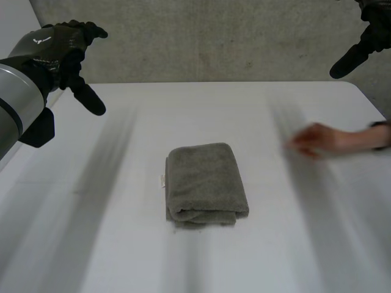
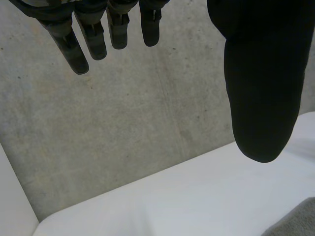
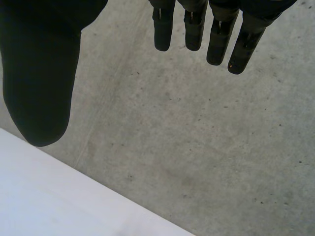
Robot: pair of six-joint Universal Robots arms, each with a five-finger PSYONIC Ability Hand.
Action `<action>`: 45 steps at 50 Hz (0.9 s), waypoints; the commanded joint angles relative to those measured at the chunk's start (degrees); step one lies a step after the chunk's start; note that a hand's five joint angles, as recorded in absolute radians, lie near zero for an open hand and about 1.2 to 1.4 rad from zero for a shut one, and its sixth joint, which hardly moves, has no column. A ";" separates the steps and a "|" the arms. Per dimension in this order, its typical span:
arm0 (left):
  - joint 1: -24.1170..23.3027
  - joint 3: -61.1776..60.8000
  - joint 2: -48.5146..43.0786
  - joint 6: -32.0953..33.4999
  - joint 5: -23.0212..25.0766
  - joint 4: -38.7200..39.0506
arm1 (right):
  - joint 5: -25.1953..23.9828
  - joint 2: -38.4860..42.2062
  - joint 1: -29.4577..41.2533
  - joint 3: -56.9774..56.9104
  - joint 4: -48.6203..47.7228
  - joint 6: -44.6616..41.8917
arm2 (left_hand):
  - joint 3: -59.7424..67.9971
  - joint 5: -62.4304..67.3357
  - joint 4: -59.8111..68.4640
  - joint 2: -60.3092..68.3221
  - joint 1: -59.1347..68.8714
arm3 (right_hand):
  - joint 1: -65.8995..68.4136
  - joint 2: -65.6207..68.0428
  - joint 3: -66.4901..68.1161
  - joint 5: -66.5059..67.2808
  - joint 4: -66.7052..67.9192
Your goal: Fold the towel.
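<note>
Noting the towel (image 1: 204, 186) lying at the middle of the surface (image 1: 110, 244), already folded into a thick, compact packet. Judging the folding as done or very nearly so, with no loose flap left to bring over.

Seeing the left hand (image 1: 61, 52) hovering high over the far left corner, fingers (image 2: 81, 49) hanging straight and wide of the thumb (image 2: 261, 88), holding nothing. Seeing the right hand (image 1: 366, 43) hovering at the far right, well apart from the towel, fingers (image 3: 216, 34) likewise straight, spread wide, empty.

Also noting a person's hand (image 1: 314, 140), blurred, extending over the surface from the right side, near the towel but not touching it.

Judging the step in hand as waiting clear:
- keeping both hands raised and off the surface with the person's hand there
- avoiding any lowering of the right hand on that side
- if tidying at all, pressing down on the top layer with flat fingers, not pinching an edge, for fear of pulling the layers apart

Recording the towel's look: grey-green terry, soft and matte. Showing a rounded fold at the far end and stacked layer edges at the near end, the lowest one sticking out slightly. Carrying a small pale tag (image 1: 163, 180) on its left edge. Catching a grey corner of it in the left wrist view, beyond the thumb's tip.
</note>
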 commanded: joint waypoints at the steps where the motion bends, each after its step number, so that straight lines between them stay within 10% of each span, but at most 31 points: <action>1: -0.31 -1.51 0.32 -0.09 0.19 0.58 | -0.08 0.73 0.33 0.01 0.02 -0.48 | 0.50 -1.53 0.37 0.51 0.03 | -2.23 -3.52 -2.41 -3.61 -3.34; 45: 0.21 -6.70 1.72 0.17 0.36 10.42 | 3.43 4.69 9.55 4.14 -4.64 -6.20 | 0.67 -1.36 0.54 0.68 0.20 | -2.23 -3.52 -2.41 -3.61 -3.34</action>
